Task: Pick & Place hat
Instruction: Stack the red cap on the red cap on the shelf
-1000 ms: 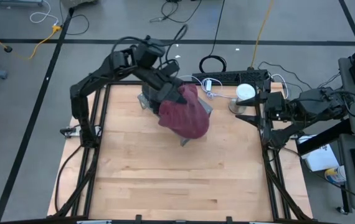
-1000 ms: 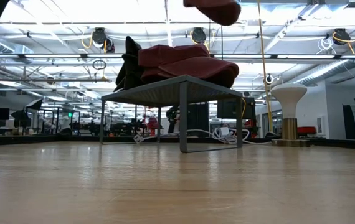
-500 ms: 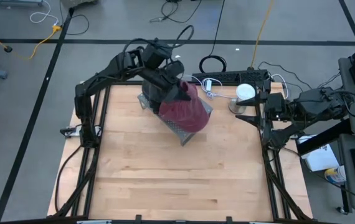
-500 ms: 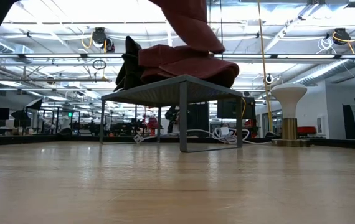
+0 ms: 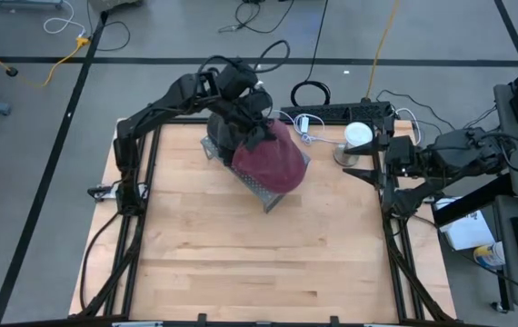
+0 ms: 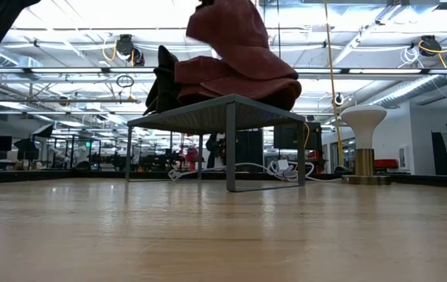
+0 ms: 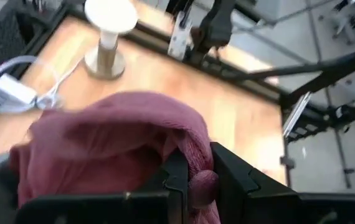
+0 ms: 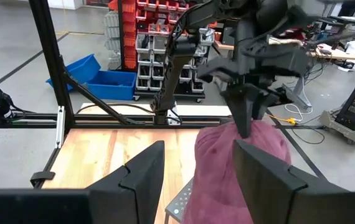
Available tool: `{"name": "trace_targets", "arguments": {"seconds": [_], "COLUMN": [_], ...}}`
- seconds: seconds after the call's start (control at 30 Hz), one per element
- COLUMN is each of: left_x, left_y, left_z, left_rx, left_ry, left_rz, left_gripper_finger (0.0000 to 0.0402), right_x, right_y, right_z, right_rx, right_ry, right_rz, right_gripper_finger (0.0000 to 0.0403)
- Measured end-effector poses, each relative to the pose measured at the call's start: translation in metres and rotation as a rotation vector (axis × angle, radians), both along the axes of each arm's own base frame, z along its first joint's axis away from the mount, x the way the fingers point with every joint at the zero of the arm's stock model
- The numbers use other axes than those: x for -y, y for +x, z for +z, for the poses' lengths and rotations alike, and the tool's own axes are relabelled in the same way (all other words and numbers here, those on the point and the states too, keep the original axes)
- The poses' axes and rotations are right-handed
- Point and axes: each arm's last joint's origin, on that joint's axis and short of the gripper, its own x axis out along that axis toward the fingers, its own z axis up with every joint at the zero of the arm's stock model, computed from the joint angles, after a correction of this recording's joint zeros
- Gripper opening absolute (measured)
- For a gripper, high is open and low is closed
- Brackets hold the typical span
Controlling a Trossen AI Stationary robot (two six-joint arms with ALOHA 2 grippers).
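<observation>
My left gripper [image 5: 255, 136] is shut on a maroon hat [image 5: 275, 165] over a grey metal stand [image 6: 217, 110] at the table's far middle. In the low view the hat [image 6: 238, 35] hangs down onto a red hat [image 6: 243, 84] that lies beside a dark hat [image 6: 163, 78] on the stand's top. A white mushroom-shaped hat post [image 5: 357, 136] rises to the right of the stand. My right gripper [image 8: 196, 177] waits open at the table's right edge, level, facing the stand. My left gripper pinches a bunched fold of the maroon hat's knit [image 7: 202, 182] between its two fingers [image 7: 176, 174]. It comes from above, slanting down toward the right. The hat hangs slack below the fingers [image 8: 246, 115], and its lower part lies on the red hat on the stand.
Cables and a white adapter [image 5: 304, 123] lie behind the stand near the far edge. Bare wooden tabletop [image 5: 241, 245] stretches from the stand toward the near edge. Dark frame rails [image 5: 395, 236] run along both sides of the table.
My left gripper has come down and a little toward the far right over the stand, rolling its wrist, still shut on the hat. The maroon hat, earlier hanging clear above the pile, has sunk until its lower part lies on the red hat.
</observation>
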Motion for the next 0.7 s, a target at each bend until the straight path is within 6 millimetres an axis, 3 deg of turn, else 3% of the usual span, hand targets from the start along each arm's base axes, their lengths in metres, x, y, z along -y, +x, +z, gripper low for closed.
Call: {"name": "trace_targets", "arguments": {"seconds": [0.7], "left_x": [-0.032], "left_y": [-0.011], "left_z": [-0.034], "left_rx": [-0.347], "left_ry": [0.153], "left_rz": [0.265], "left_gripper_finger": [0.0046], "right_x": [-0.006], "right_y": [0.015], "right_z": [-0.005], "right_rx": [-0.032], "right_ry": [-0.026], "right_rz": [-0.001], "right_gripper_finger": [0.018]}}
